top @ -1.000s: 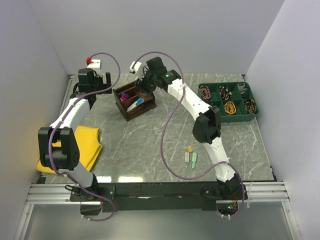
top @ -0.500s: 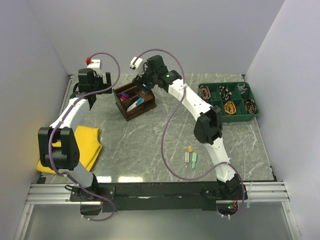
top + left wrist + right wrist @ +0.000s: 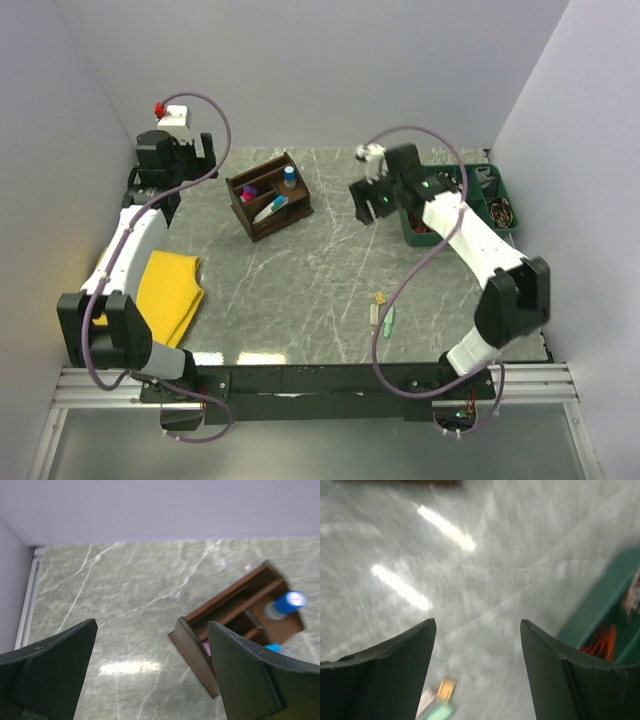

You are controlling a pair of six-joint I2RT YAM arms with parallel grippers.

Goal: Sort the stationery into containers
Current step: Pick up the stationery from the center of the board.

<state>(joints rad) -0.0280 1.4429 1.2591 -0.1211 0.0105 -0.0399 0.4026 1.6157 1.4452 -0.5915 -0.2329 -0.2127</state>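
The dark brown wooden organiser (image 3: 267,197) stands at the back middle of the table, with a blue-capped cylinder (image 3: 289,178), pink and purple markers and a blue pen in its compartments; the left wrist view shows it (image 3: 235,607) too, with the cylinder (image 3: 289,603). Tan, white and pale-green eraser pieces (image 3: 383,313) lie near the front; they show blurred in the right wrist view (image 3: 436,702). My left gripper (image 3: 158,185) is open and empty, left of the organiser. My right gripper (image 3: 366,205) is open and empty above the table, between organiser and green tray.
A green divided tray (image 3: 468,228) with small items sits at the back right, its edge in the right wrist view (image 3: 600,612). A yellow cloth (image 3: 172,288) lies at the front left. Grey walls close in both sides and the back.
My right arm has swung from over the organiser to the right, toward the green tray, leaving the blue-capped cylinder in the organiser. My left arm has drawn back and up a little.
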